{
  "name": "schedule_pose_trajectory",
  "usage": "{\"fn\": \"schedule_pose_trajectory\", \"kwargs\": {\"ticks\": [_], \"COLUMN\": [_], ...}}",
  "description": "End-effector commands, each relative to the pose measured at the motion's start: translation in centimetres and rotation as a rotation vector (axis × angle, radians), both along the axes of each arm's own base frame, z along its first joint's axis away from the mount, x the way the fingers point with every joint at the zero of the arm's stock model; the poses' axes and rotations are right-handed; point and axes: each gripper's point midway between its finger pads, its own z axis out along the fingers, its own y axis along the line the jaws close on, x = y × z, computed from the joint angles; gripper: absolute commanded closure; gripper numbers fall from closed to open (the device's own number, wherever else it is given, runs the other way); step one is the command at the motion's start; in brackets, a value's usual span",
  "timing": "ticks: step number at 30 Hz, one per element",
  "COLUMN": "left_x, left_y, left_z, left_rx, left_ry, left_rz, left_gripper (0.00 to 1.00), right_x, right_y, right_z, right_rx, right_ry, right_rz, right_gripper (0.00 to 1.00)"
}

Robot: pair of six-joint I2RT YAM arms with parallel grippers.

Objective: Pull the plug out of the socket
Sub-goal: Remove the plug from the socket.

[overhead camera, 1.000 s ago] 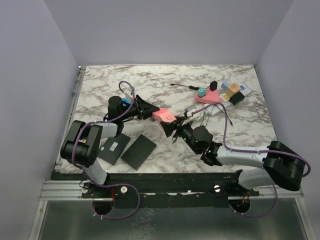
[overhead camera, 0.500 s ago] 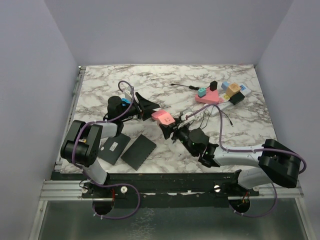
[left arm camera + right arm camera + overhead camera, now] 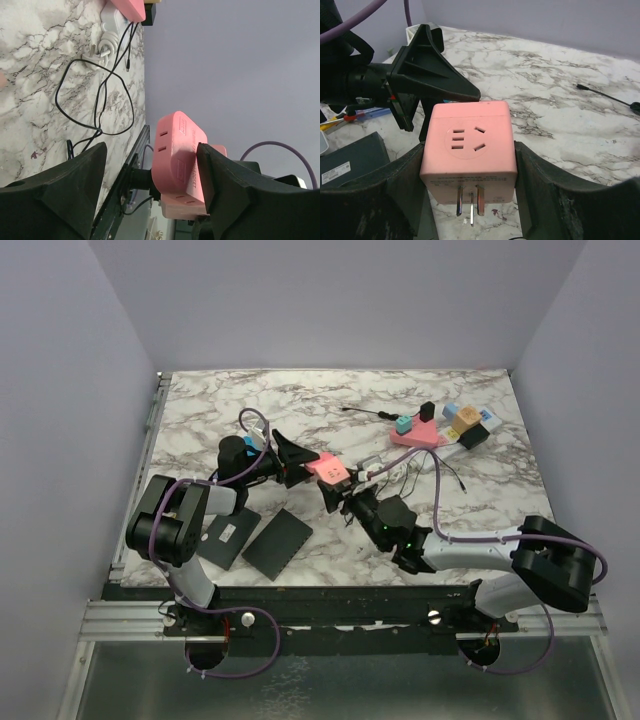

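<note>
The plug (image 3: 467,150) is a pink cube adapter with three metal prongs, held above the marble table. My right gripper (image 3: 470,165) is shut on its two sides, prongs pointing towards the camera. From above, the plug (image 3: 328,469) sits between both arms, with the right gripper (image 3: 336,486) just below it. My left gripper (image 3: 150,185) is open around the plug (image 3: 177,155): one finger (image 3: 225,185) lies against it, the other stands well apart. The socket (image 3: 442,446), a second pink block, is still joined to the plug.
Two flat black pads (image 3: 277,541) (image 3: 226,537) lie near the left arm's base. Thin black cables (image 3: 447,476) loop on the table beside a white strip, and another thin black lead (image 3: 365,412) lies behind. Purple walls enclose the table.
My left gripper has opened off the pink plug, which stays in the right gripper. The right arm has shifted slightly leftward.
</note>
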Motion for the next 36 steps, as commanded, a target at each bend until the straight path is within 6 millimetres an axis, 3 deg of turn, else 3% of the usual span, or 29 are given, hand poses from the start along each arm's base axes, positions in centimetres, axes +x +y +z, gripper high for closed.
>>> {"fn": "schedule_pose_trajectory", "kwargs": {"ticks": [1, 7, 10, 18, 21, 24, 28, 32, 36], "left_x": [-0.4, -0.5, -0.5, -0.5, -0.5, -0.5, -0.6, -0.5, -0.4], "left_y": [-0.1, -0.1, -0.1, -0.1, -0.1, -0.1, 0.0, 0.0, 0.2], "left_z": [0.5, 0.5, 0.7, 0.6, 0.7, 1.0, 1.3, 2.1, 2.9], "left_rx": [-0.01, -0.012, -0.012, -0.011, -0.011, -0.01, -0.006, 0.001, 0.014], "left_ry": [-0.024, -0.022, -0.03, -0.023, -0.029, -0.044, -0.069, -0.119, -0.18], "left_rz": [-0.019, -0.024, -0.023, -0.018, -0.021, -0.023, -0.018, -0.008, 0.007], "left_gripper": [0.24, 0.24, 0.3, 0.65, 0.85, 1.0, 1.0, 1.0, 1.0], "right_x": [0.3, 0.4, 0.3, -0.3, -0.3, -0.1, -0.1, -0.4, -0.9], "right_y": [0.9, 1.7, 2.0, 1.7, 1.6, 1.7, 2.0, 2.1, 1.8], "right_z": [1.6, 0.1, -0.2, -1.3, -1.6, -2.0, -2.8, -3.5, -3.4], "right_rx": [0.058, 0.02, 0.018, -0.007, 0.002, 0.003, 0.002, -0.003, 0.006], "right_ry": [-0.039, -0.038, -0.036, -0.016, -0.001, 0.026, 0.085, 0.132, 0.164], "right_rz": [-0.013, -0.013, -0.011, -0.013, -0.024, -0.038, -0.046, -0.036, -0.027], "right_gripper": [1.0, 1.0, 1.0, 1.0, 0.99, 0.84, 0.73, 0.44, 0.27]}}
